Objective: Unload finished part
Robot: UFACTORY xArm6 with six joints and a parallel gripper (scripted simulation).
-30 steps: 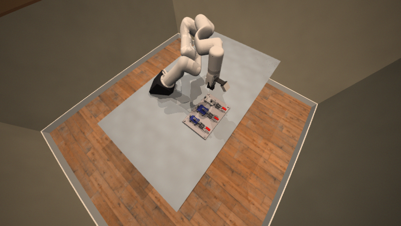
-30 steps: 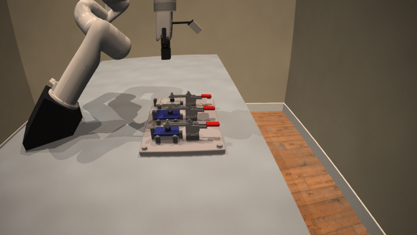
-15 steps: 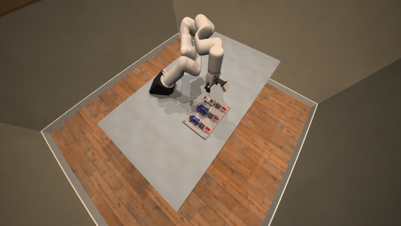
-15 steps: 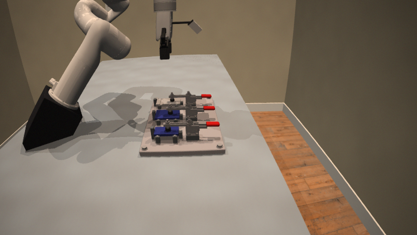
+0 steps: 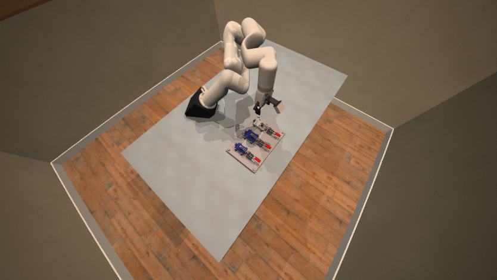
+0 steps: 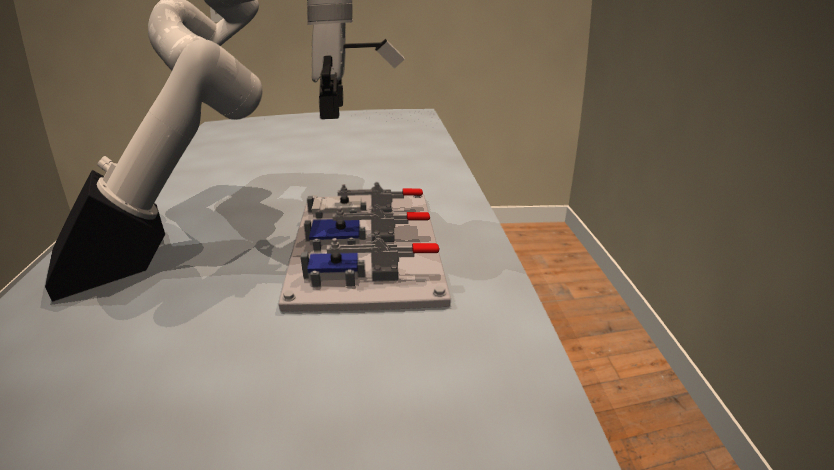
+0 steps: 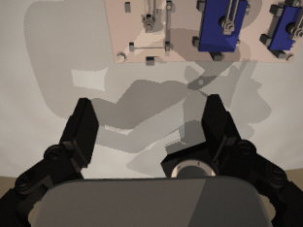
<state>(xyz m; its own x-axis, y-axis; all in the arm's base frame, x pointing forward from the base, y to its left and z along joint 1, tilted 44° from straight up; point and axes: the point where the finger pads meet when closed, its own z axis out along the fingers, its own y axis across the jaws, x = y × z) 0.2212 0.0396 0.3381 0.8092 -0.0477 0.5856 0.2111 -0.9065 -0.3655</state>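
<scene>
The fixture plate [image 5: 258, 167] [image 6: 361, 297] [image 7: 116, 1] lies on the grey table and has three nests in a row. Two blue blanks [image 5: 249, 134] [image 5: 239, 148] [image 6: 333, 228] [image 6: 331, 262] [image 7: 221, 23] [image 7: 286, 27] sit in the middle and near nests. A pale part [image 6: 327, 205] [image 7: 139, 28] sits in the far nest; I cannot make out its slot. Each nest has a toggle clamp with a red handle [image 6: 412, 191] [image 6: 418, 216] [image 6: 425, 248] lying level. My gripper [image 5: 257, 110] [image 6: 330, 110] [image 7: 149, 109] is open and empty, high above the table just beyond the plate's far end.
The arm's black base [image 5: 199, 107] [image 6: 99, 239] stands on the table to the left of the plate. The table's right edge [image 6: 525, 280] drops to a wooden floor. Walls enclose the room.
</scene>
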